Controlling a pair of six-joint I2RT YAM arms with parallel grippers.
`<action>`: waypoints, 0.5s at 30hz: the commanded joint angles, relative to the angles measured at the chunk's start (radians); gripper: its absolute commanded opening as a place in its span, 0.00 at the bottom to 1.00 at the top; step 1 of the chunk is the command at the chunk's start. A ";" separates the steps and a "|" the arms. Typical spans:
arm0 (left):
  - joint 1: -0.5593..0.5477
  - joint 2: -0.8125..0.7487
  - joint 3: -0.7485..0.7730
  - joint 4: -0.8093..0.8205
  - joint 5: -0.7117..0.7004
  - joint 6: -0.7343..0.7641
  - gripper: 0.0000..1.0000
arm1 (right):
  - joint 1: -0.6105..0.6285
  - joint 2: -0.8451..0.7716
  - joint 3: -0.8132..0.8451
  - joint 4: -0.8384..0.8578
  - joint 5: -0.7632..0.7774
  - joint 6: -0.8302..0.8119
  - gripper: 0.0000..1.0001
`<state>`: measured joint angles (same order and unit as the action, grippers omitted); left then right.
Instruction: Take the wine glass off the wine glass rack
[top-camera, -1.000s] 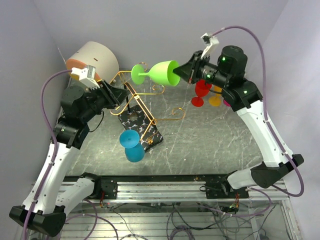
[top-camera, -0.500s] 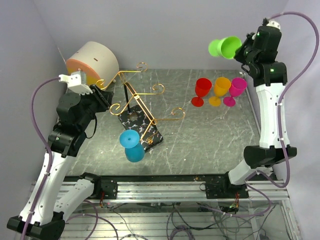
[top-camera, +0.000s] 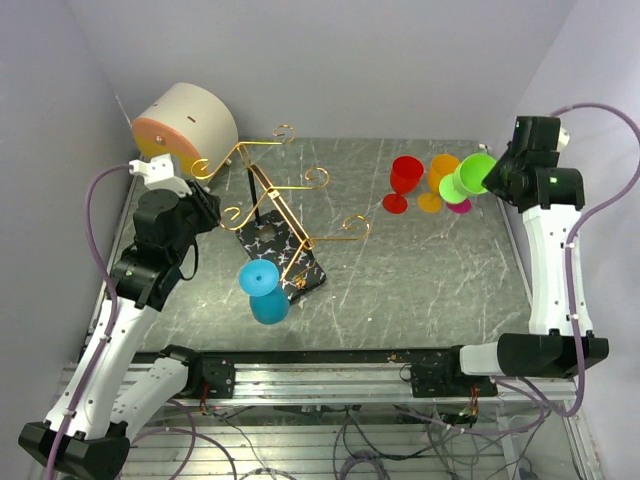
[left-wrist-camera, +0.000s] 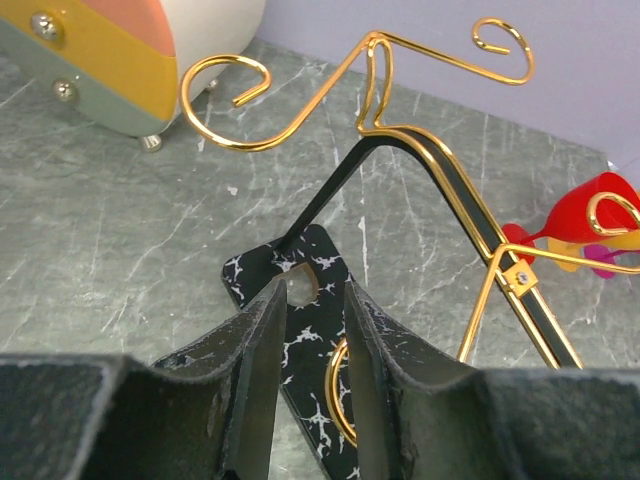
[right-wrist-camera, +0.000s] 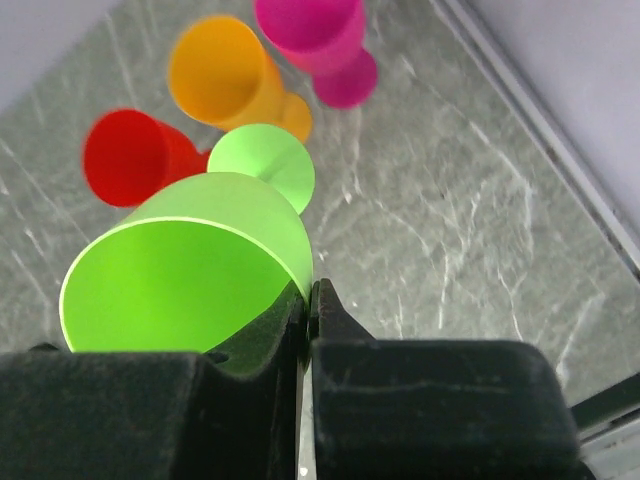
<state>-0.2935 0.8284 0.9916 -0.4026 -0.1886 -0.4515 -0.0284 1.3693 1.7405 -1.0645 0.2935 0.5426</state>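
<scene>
Carrying the green wine glass (top-camera: 462, 180) by its rim in the clamped right pincer (right-wrist-camera: 308, 297), well off the wine glass rack (top-camera: 270, 195) and near the coloured glasses (top-camera: 407, 178), the arm probably needs to lower it upright onto the counter (top-camera: 420, 270), while the left pincer (left-wrist-camera: 310, 350) hangs half-open and empty.

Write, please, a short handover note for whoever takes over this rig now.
Right claw: shut on the green wine glass rim, held above the table beside the red glass, orange glass and pink glass.
Left claw: open, empty, beside the wine glass rack.
Done: green glass off the rack.
Left: set it down; a blue wine glass hangs at the rack's near end.
</scene>
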 joint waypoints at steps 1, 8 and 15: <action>-0.006 -0.025 -0.015 -0.010 -0.077 0.012 0.40 | -0.089 -0.014 -0.169 0.053 -0.156 0.004 0.00; -0.005 -0.043 -0.022 -0.033 -0.127 0.012 0.40 | -0.244 0.015 -0.262 0.088 -0.142 0.086 0.00; -0.003 -0.043 -0.023 -0.035 -0.123 0.006 0.39 | -0.267 0.138 -0.252 0.127 -0.085 0.155 0.00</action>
<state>-0.2939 0.7929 0.9741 -0.4416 -0.2855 -0.4496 -0.2855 1.4372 1.4738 -0.9936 0.1757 0.6346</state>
